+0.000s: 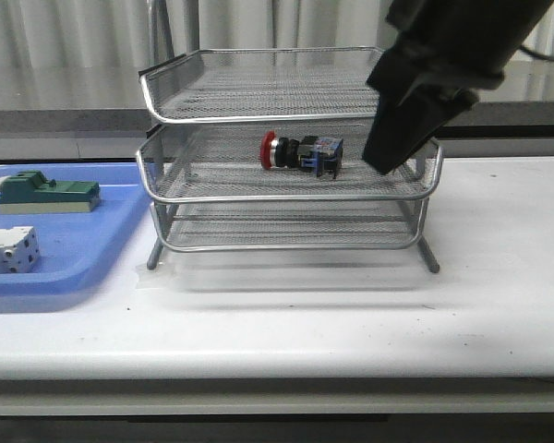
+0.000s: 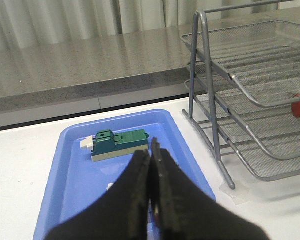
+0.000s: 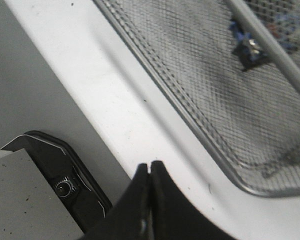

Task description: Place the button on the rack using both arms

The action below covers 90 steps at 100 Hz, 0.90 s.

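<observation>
the right tool (image 3: 150,172) is clenched on nothing, just beside the rack's (image 1: 291,196) right edge; the left tool (image 2: 151,160) is clenched and empty above the blue tray (image 2: 75,150). the button (image 1: 300,152) lies on the middle tier, so placing looks done. next, both arms likely need only pull clear.

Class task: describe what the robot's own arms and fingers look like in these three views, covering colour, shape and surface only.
In the front view the right arm is a bulky, matte black, angular housing with a dark cable looping off near its top. Both wrist views show plain black fingers: the left gripper and right gripper each have two smooth, tapered fingers narrowing to tips, with no visible markings.
</observation>
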Each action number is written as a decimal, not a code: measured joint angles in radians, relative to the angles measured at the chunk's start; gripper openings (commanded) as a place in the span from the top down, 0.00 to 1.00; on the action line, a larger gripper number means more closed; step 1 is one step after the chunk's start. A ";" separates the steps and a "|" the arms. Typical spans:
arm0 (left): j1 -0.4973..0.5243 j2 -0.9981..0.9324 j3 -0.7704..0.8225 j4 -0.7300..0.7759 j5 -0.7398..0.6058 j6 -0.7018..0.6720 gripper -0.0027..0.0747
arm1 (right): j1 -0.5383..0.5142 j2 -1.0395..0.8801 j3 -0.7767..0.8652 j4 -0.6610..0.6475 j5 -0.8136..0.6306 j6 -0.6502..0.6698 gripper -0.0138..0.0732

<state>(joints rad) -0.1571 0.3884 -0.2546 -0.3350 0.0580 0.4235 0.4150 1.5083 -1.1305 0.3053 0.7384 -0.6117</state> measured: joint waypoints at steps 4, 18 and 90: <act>0.000 0.000 0.000 0.000 0.000 0.000 0.99 | -0.012 -0.034 0.014 -0.014 0.002 0.022 0.91; 0.000 0.000 0.000 0.000 0.000 0.000 0.99 | -0.083 -0.160 0.068 -0.027 0.023 0.059 0.91; 0.000 0.000 0.000 0.000 0.000 0.000 0.99 | -0.393 -0.906 0.467 -0.035 0.011 0.185 0.91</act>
<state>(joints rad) -0.1571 0.3884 -0.2546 -0.3350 0.0580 0.4235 0.0220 0.6020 -0.6638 0.2705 0.7492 -0.4268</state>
